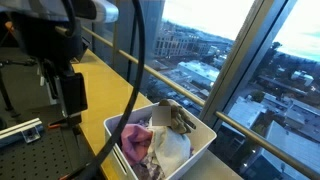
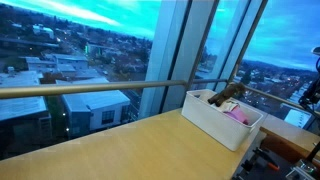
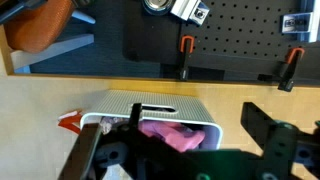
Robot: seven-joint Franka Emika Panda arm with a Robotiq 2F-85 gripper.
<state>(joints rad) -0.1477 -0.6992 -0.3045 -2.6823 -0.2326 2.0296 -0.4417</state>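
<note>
A white plastic bin (image 1: 206,129) stands on the yellow wooden table (image 1: 100,75) next to the window. It holds a pink cloth (image 1: 135,141), a white cloth (image 1: 173,146) and a grey-brown object (image 1: 181,118). My black gripper (image 1: 68,92) hangs above the table, to one side of the bin and apart from it. In the wrist view the gripper (image 3: 195,118) is open, its fingers (image 3: 262,125) spread over the bin's slotted wall (image 3: 150,105) and the pink cloth (image 3: 170,132). Nothing is between the fingers. The bin (image 2: 208,119) shows its cloths at the top in both exterior views.
Tall window panes and a metal rail (image 2: 90,88) run along the table's far side. A black perforated board (image 3: 225,45) with orange-tipped clamps (image 3: 186,45) lies past the table edge. A thick black cable (image 1: 131,80) hangs by the arm. A red scrap (image 3: 70,122) lies beside the bin.
</note>
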